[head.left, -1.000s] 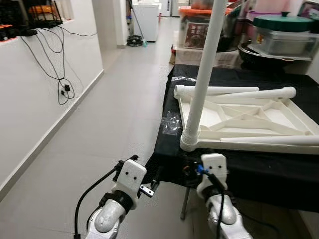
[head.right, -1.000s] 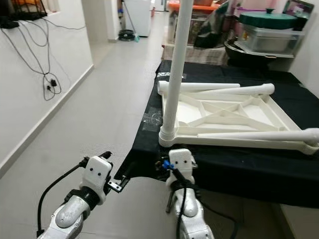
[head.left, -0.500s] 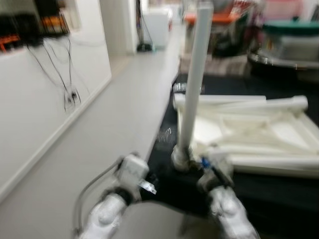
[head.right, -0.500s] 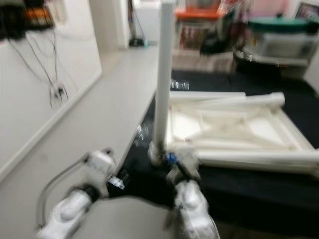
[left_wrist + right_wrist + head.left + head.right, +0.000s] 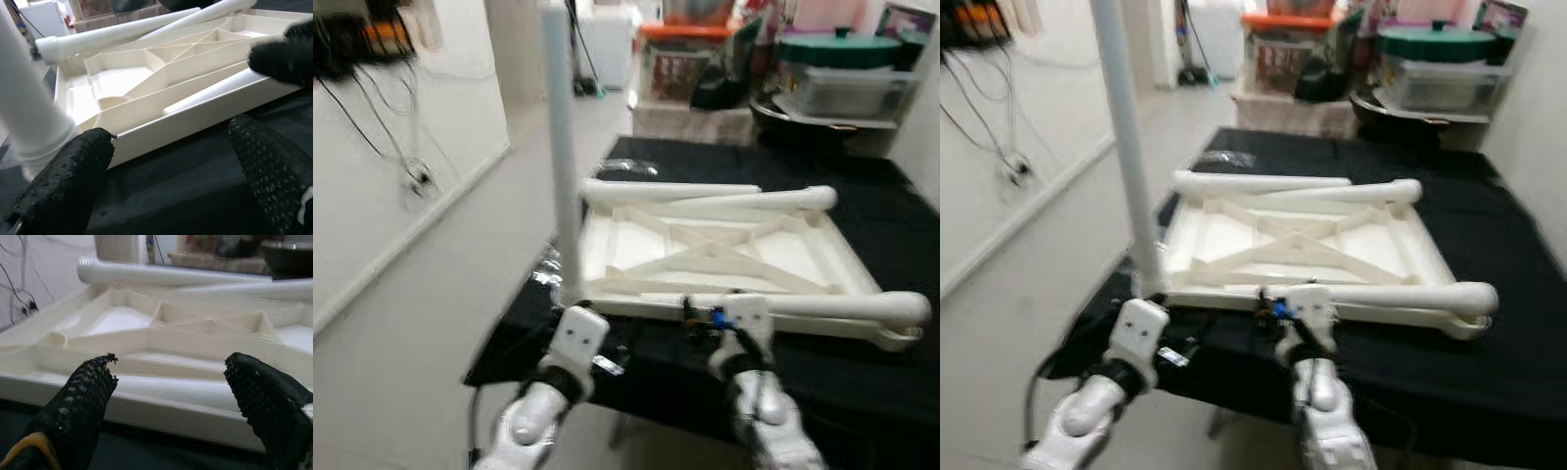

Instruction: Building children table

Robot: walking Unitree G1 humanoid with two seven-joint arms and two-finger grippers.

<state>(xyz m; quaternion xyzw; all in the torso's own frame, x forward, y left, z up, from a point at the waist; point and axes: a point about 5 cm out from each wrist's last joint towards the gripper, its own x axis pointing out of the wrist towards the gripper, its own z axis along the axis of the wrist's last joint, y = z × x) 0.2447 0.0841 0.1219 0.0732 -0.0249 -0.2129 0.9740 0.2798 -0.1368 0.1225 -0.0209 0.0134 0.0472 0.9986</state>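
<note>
A white children's table top lies upside down on a table covered in black cloth. One white leg stands upright in its near left corner. Two loose legs lie across the far edge, and a third leg rests along the near edge. My left gripper is open with nothing in it, low over the cloth just in front of the near rim beside the upright leg. My right gripper is also open and holds nothing, facing the near rim further right.
Bare floor and a white wall with hanging cables lie to the left. Storage boxes and a green-lidded pot crowd the space behind the table. A clear plastic bag lies on the cloth at the far left corner.
The whole view has swung, so the table now sits centred and closer. Both arms, earlier at the table's near left corner, are now over the cloth at the near rim.
</note>
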